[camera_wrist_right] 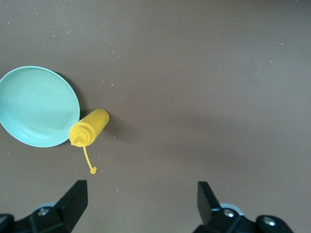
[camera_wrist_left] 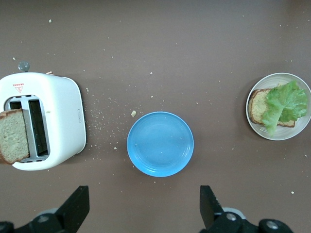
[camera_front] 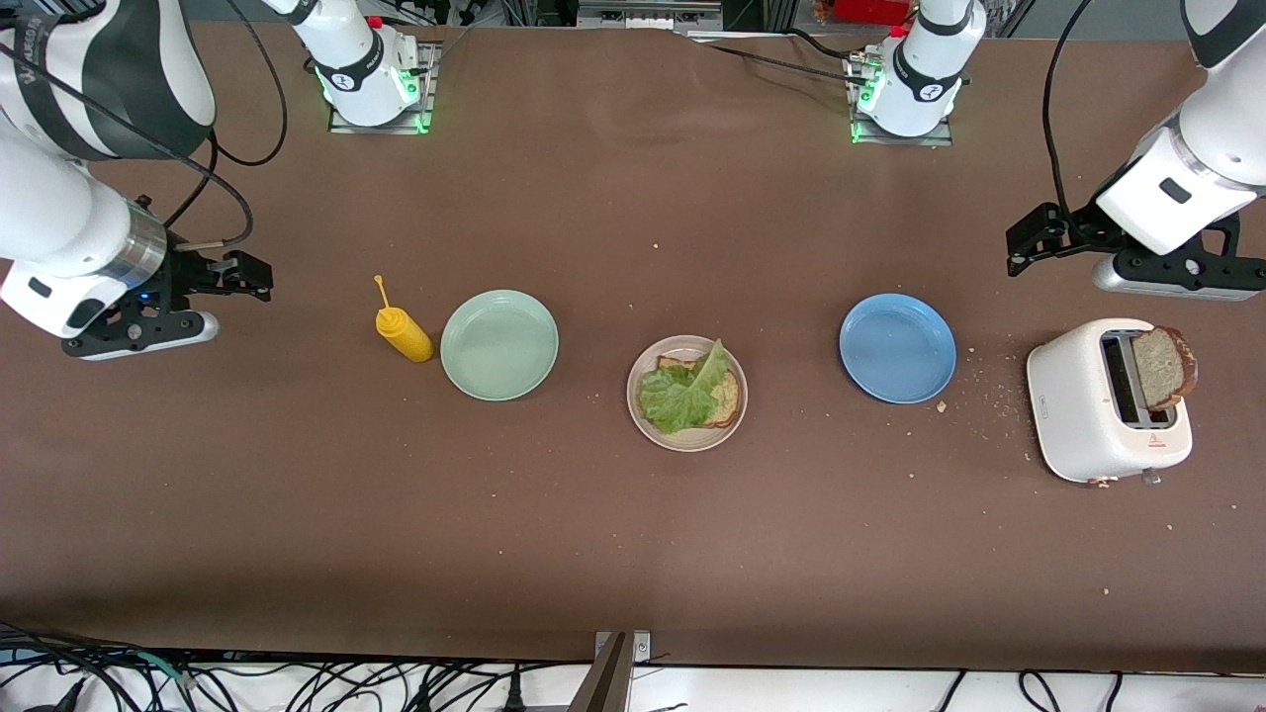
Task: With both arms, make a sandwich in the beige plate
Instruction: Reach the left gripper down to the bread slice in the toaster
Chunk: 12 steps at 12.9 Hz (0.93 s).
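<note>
Sandwich (camera_front: pixel 691 391): one brown bread slice with darker crust, a ruffled green lettuce leaf (camera_front: pixel 684 393) on it, no second slice on top.
Beige plate (camera_front: pixel 648 415): holds the sandwich, between the blue plate (camera_front: pixel 897 347) and the mint-green plate (camera_front: pixel 498 344), well apart from both jaws.
Second slice (camera_front: pixel 1163 368): stands in the toaster (camera_front: pixel 1083 410).
Left gripper (camera_front: pixel 1032 242): released, empty, over bare table near the toaster.
Right gripper (camera_front: pixel 240 275): released, empty, near the yellow bottle (camera_front: pixel 403 331).
</note>
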### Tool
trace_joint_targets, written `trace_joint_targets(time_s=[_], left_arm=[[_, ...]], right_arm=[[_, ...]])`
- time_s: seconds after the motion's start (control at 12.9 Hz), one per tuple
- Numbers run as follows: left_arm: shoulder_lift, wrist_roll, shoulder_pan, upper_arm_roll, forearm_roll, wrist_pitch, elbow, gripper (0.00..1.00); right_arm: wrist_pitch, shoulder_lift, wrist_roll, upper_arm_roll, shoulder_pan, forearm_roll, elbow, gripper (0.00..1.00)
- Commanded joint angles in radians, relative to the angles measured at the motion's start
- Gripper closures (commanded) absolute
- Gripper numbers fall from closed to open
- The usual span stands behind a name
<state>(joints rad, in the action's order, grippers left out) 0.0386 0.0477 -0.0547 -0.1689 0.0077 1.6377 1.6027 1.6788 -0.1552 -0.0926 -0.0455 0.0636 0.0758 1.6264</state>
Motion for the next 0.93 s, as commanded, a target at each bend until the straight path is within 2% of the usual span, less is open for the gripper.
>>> trace_joint_targets(time_s=[0.0, 0.31, 0.7, 0.77, 0.85], left_arm=[[0.012, -0.006, -0.01, 0.002, -0.009, -0.027, -0.032, 0.0], [0.036, 0.003, -0.071, 0.003, -0.008, -0.033, -0.026, 0.0], [0.171, -0.012, -0.223, 0.003, -0.006, -0.022, -0.035, 0.0], [0.206, -0.015, -0.243, 0.003, 0.017, -0.006, -0.055, 0.0], [0.243, -0.044, -0.252, 0.002, 0.094, 0.035, -0.087, 0.0]], right_arm=[[0.01, 0.057, 0.005, 0.022, 0.004, 0.005, 0.032, 0.0], [0.048, 0.104, 0.082, 0.027, 0.004, 0.004, 0.029, 0.0], [-0.026, 0.121, 0.079, 0.038, 0.004, -0.005, -0.014, 0.0], [-0.054, 0.123, 0.082, 0.048, 0.004, -0.011, -0.019, 0.0], [-0.073, 0.126, 0.082, 0.056, 0.004, -0.017, -0.022, 0.0]])
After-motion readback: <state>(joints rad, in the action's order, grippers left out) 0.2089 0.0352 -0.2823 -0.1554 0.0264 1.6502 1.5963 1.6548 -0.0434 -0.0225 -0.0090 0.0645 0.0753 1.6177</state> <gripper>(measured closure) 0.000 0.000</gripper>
